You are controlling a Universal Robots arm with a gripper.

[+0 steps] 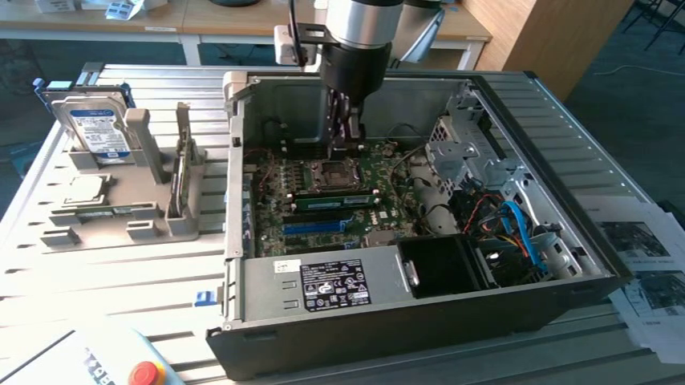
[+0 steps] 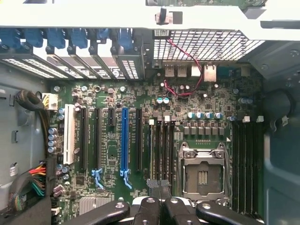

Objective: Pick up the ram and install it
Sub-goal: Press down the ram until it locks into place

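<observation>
Gripper: the gripper (image 1: 348, 144) hung inside the open computer case (image 1: 578, 265), low over the motherboard (image 1: 391, 172), just beside the CPU socket (image 1: 330, 172).
Jaws: in the wrist view the black fingers (image 2: 147, 213) stood close together; whether they clamped anything, I could not tell.
Ram: a green ram stick (image 1: 337, 200) lay seated in a slot just in front of the CPU socket, near the gripper but apart from it.
Slots: the wrist view showed a row of dark memory slots (image 2: 161, 147) beside the socket (image 2: 202, 174), and a long blue expansion slot (image 2: 124, 140).
Outside the case: a hard drive (image 1: 96, 128) stood upright in a grey holder (image 1: 123, 220) at the exterior view's left.
</observation>
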